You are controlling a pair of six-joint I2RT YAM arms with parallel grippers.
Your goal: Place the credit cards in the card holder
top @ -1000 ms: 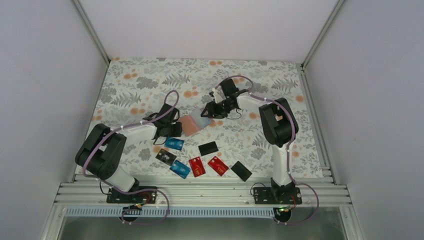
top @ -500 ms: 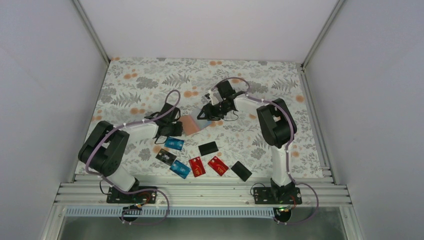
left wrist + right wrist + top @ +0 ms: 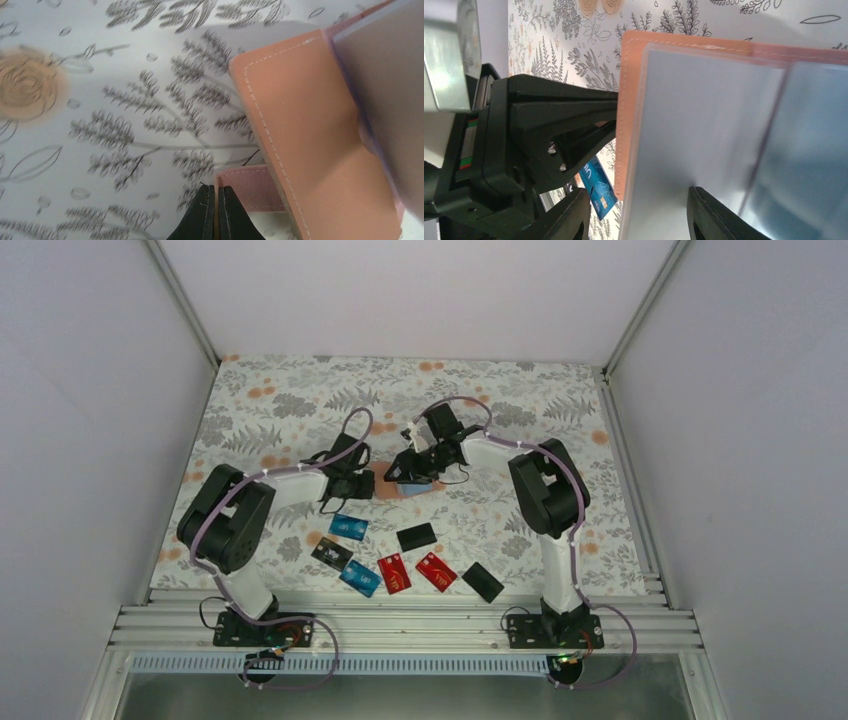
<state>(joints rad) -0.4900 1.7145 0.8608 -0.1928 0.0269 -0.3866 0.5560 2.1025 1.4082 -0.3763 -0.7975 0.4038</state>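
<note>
The left gripper (image 3: pixel 215 207) has slid right to the card holder (image 3: pixel 310 145), and the right gripper (image 3: pixel 638 200) has edged left. The left jaws are pressed together at the holder's pink strap (image 3: pixel 247 185). The right jaws stand apart across its clear sleeves (image 3: pixel 704 125). The holder sits open in the middle of the desk (image 3: pixel 280 410), with loose credit cards (image 3: pixel 394 572) nearer the arms' bases.

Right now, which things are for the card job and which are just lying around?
For the job: card holder, blue cards, red cards, black cards.
Just there: flowery cloth, metal rail.
</note>
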